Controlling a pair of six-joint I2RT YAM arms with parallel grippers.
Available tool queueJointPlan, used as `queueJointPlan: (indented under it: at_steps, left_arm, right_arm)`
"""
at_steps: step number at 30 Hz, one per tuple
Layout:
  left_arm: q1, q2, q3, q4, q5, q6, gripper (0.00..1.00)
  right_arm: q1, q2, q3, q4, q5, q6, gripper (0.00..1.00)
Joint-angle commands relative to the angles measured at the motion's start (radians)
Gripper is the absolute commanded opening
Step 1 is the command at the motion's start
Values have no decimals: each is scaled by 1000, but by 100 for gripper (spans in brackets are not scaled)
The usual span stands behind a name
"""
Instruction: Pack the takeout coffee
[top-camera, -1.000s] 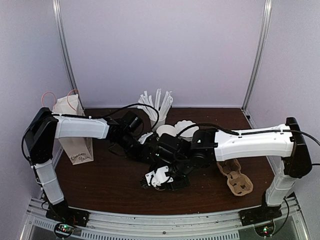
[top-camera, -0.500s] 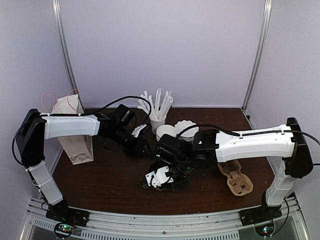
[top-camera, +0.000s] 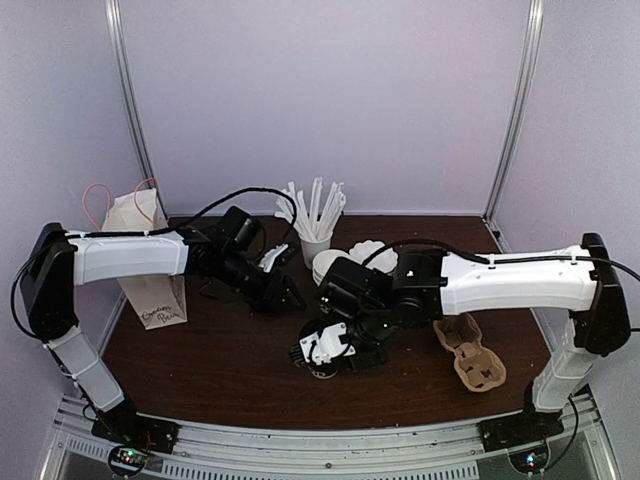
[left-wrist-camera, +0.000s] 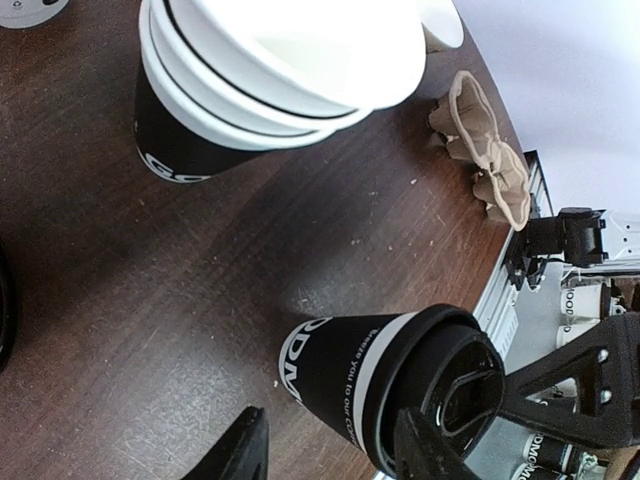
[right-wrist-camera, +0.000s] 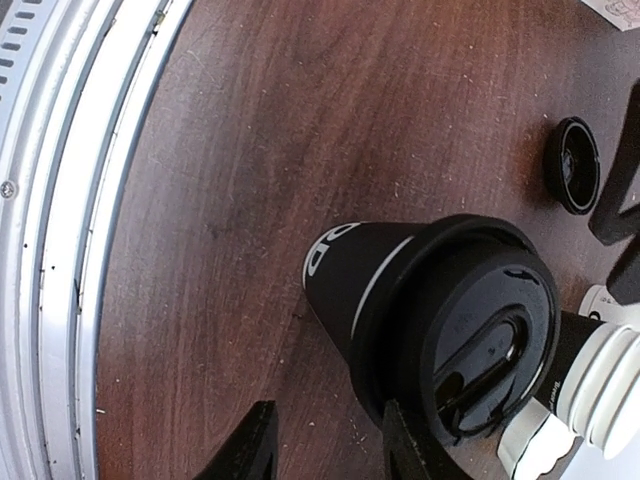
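Note:
The takeout coffee (right-wrist-camera: 440, 320) is a black cup with white lettering and a black lid, standing upright on the dark wood table (right-wrist-camera: 230, 180). My right gripper (right-wrist-camera: 330, 442) hovers just above it, open, with bare table between the fingers and one finger (right-wrist-camera: 412, 445) beside the lid rim. The left wrist view shows the same takeout coffee (left-wrist-camera: 395, 385) ahead of my left gripper (left-wrist-camera: 330, 452), which is open with the cup just past one finger. From the top camera the left gripper (top-camera: 282, 292) sits left of the right gripper (top-camera: 325, 355), and the cup is mostly hidden beneath the right one.
A stack of black and white cups (left-wrist-camera: 250, 90) stands close behind the coffee. A loose black lid (right-wrist-camera: 572, 165) lies on the table. A cardboard cup carrier (top-camera: 468, 355) lies front right, a paper bag (top-camera: 150, 270) far left, a cup of straws (top-camera: 315, 225) at the back.
My left arm has risen and opened a little. The right gripper has shifted slightly over the cup.

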Motion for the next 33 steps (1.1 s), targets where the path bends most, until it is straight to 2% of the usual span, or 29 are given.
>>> queueJointPlan:
  at_steps: [1, 15, 22, 25, 28, 33]
  left_arm:
    - [4, -39, -22, 36, 27, -9, 46]
    - [4, -109, -81, 38, 32, -47, 45]
    - [-5, -131, -144, 164, 24, -191, 46]
    - [-27, -145, -158, 187, 10, -233, 49]
    - [-51, -174, -182, 191, -9, -252, 55]
    - [-84, -202, -218, 182, -26, -264, 61]
  right_arm:
    - [-36, -51, -4, -20, 33, -5, 40]
    - [-180, -90, -42, 19, -18, 25, 41]
    - [-230, -136, -55, -3, -55, 59, 41]
    - [-278, -163, -48, -28, -133, 98, 41]
    - [-368, -171, -45, -22, -288, 184, 42]
    - [-472, -107, -34, 24, -496, 352, 42]
